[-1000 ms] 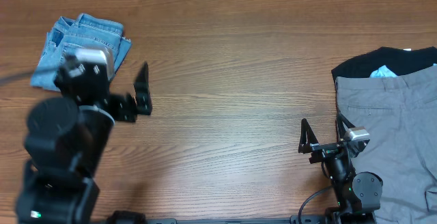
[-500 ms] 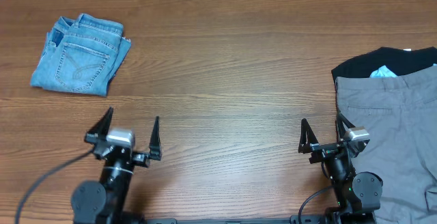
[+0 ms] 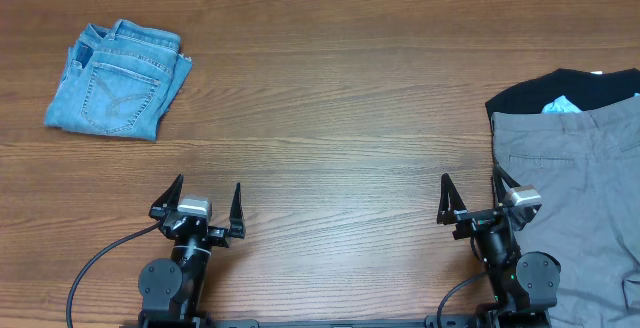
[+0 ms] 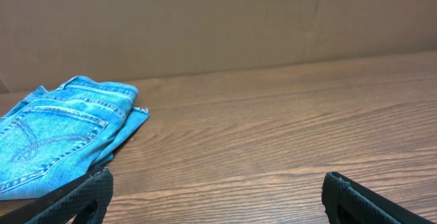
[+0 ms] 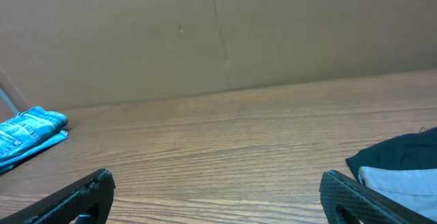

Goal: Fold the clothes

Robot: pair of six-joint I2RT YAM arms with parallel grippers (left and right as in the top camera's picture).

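Note:
The light-blue jeans [image 3: 118,78] lie folded into a small bundle at the table's far left, back pocket up. They also show in the left wrist view [image 4: 58,128] and, small, in the right wrist view [image 5: 31,132]. Grey trousers [image 3: 580,183] lie at the right edge over a black top [image 3: 560,90]. The black top also shows in the right wrist view [image 5: 403,152]. My left gripper [image 3: 205,203] is open and empty near the front edge, left of centre. My right gripper [image 3: 470,196] is open and empty beside the grey trousers.
The wooden table [image 3: 330,98] stretches between the two piles. A brown cardboard wall [image 4: 218,19] stands along the far edge. A black cable [image 3: 100,263] trails from the left arm at the front left.
The left arm has pulled back from beside the folded jeans to the front edge and moved lower there, open. The right arm has not moved.

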